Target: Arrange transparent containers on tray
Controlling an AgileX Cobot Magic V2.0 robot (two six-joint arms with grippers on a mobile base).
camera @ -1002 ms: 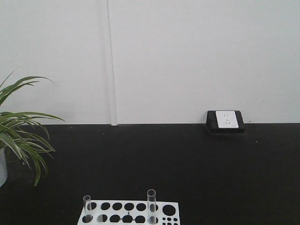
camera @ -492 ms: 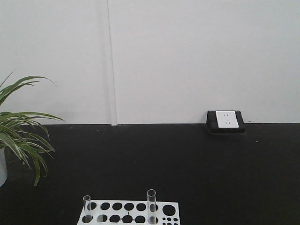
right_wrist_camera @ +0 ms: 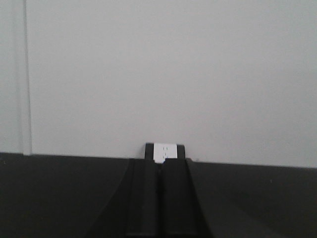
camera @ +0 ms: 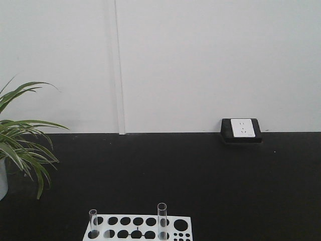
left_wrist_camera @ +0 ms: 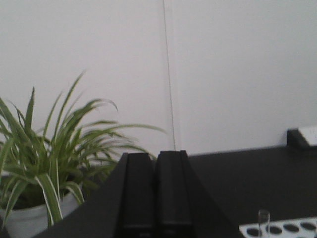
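Two test tubes (camera: 162, 220) upright in white rack (camera: 119, 227)

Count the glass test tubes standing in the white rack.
2. A short tube at the left end of the rack; a taller tube right of centre. Its bottom is cropped; more may be hidden.

The worktop (camera: 210, 181) is a flat matt black and runs back to meet the white wall. At its near edge, a little left of centre, lies a flat white rack (camera: 130, 227) pierced with round holes, cut off by the bottom of the front view. At the far left stands a white pot (camera: 2, 183) holding a long-leaved green plant (camera: 25, 145). Far back on the right, against the wall, sits a black socket box (camera: 242, 130) with a white face.
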